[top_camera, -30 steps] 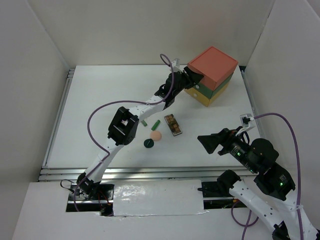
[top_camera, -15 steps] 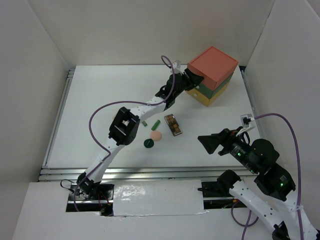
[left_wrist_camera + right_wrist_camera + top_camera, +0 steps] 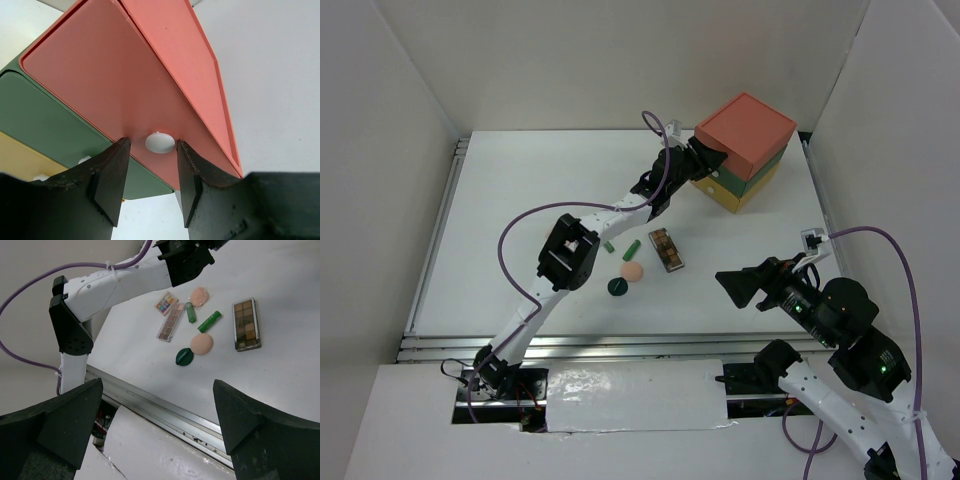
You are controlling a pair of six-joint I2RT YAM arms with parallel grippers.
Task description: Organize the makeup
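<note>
My left gripper point(image 3: 706, 160) is at the front of the drawer box point(image 3: 745, 132). In the left wrist view point(image 3: 151, 172) its jaws stand on either side of the white knob point(image 3: 160, 142) of the orange top drawer point(image 3: 100, 80), with small gaps, open. The makeup lies mid-table: a long brown palette point(image 3: 246, 323), a second long palette point(image 3: 171, 322), a small multicolour palette point(image 3: 166, 303), two peach compacts point(image 3: 202, 344) point(image 3: 200, 296), a dark green disc point(image 3: 184, 356) and two green tubes point(image 3: 209, 321) point(image 3: 190, 312). My right gripper point(image 3: 735, 285) hangs wide open and empty, right of the makeup.
The green drawer point(image 3: 45, 120) and the yellow drawer point(image 3: 15, 160) sit under the orange one. My left arm point(image 3: 570, 250) stretches over the left part of the makeup. A metal rail point(image 3: 165, 410) runs along the table's near edge. White walls enclose the table.
</note>
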